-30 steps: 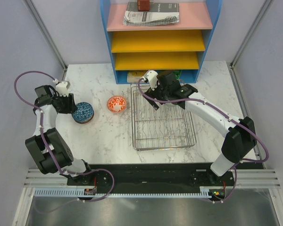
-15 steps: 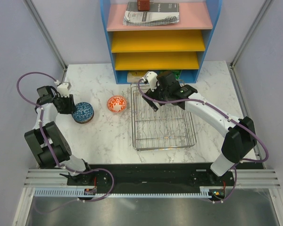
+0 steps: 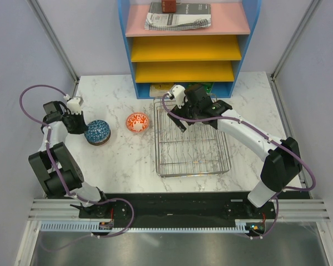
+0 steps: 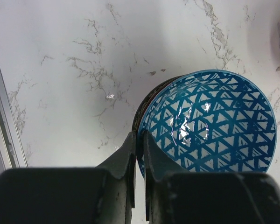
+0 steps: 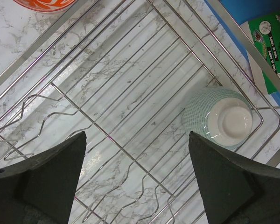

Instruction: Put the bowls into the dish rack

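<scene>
While the right gripper (image 5: 136, 135) hangs over the rack with its two dark fingers spread wide apart and nothing between them, the left gripper (image 4: 140, 140) is clenched on the rim of a small round blue patterned ceramic bowl (image 4: 210, 126). One finger is inside the rim and the other outside. This bowl stands upright, showing a glossy lattice of blue triangles on white. It rests inside a darker bowl (image 4: 144, 105), of which only a thin curved edge shows, too little to tell its pattern. From above, the pair sits near the left side of the white marble-patterned table (image 3: 116, 160).

A small round red-orange patterned ceramic bowl (image 3: 137, 122) stands upright on the table between the blue bowl and the rectangular silver chrome wire dish rack (image 3: 191, 152), touching neither. The rack lies flat on the table, right of centre.

Inside the rack, a small round pale green ceramic bowl (image 5: 219, 119) lies upside down with its white foot ring facing up, tucked into one corner against the wire sides. The rest of the rack's gridded bottom shows only marble through the wires
</scene>
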You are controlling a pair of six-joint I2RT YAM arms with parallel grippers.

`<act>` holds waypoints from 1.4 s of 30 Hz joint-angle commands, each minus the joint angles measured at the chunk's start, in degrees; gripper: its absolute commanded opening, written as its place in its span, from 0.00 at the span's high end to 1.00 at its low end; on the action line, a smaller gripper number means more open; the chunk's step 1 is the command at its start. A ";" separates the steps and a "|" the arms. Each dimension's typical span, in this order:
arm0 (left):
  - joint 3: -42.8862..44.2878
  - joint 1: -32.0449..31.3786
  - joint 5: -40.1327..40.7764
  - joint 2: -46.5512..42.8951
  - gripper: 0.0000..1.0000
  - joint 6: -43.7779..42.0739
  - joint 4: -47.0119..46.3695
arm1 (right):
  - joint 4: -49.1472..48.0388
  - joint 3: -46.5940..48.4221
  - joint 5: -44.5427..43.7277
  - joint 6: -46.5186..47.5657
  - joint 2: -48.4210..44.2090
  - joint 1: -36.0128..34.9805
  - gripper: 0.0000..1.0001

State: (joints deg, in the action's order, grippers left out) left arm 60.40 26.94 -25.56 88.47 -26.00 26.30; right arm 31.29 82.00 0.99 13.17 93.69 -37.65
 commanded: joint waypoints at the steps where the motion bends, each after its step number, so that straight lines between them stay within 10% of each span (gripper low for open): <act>1: 2.09 0.13 -0.89 -0.66 0.94 0.86 -1.61 | -1.05 0.01 1.03 -1.13 -1.93 -0.14 0.02; 42: 8.86 -4.78 -14.51 -12.87 0.98 1.57 10.43 | -0.44 1.15 5.68 -3.50 0.09 -0.14 0.02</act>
State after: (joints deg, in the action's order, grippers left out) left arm 66.83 24.82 -33.82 80.88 -24.97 35.48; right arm 31.31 82.00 2.76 11.55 93.69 -37.65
